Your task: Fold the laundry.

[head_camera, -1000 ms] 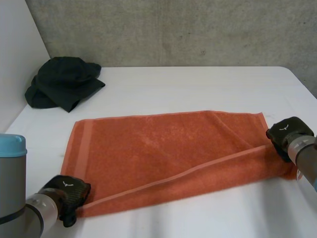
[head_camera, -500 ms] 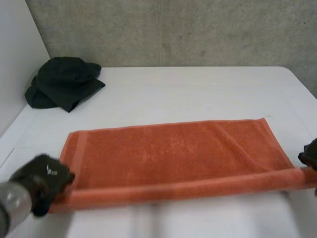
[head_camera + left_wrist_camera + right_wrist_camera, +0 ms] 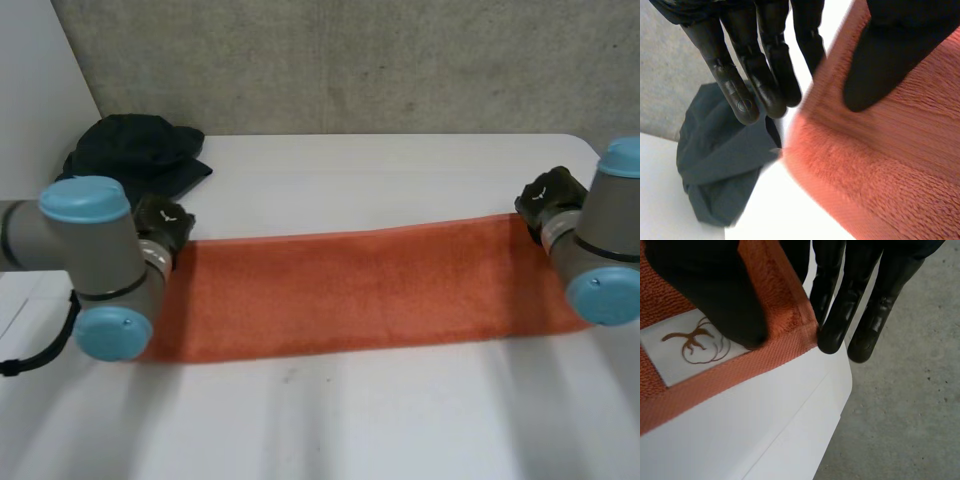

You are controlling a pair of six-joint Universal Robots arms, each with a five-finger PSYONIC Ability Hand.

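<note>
– So which way does the towel (image 3: 370, 290) lie from each hand?

– It is a long, narrow band on the table (image 3: 380, 420), and its long axis runs straight from one hand to the other. The left hand (image 3: 163, 222) sits at one end corner and the right hand (image 3: 545, 198) at the opposite one. The band's width lies back from both sets of fingertips, toward the arms.

– Are they gripping it?

– Both are. The left wrist view shows the thumb pressed on top of the cloth with the fingers beyond its edge, so the corner is pinched between them. The right wrist view shows the same clamp, with the thumb beside a white label (image 3: 682, 347) at the hem.

– What would the next fold turn on?

– Probably that axis. Halving the length would mean carrying one end along the band to the other. Each hand is nearest its own end, so either could lead.

– Is there anything close by?

– Dark clothes (image 3: 125, 150) lie just past the left fingertips, apart from the towel.
</note>
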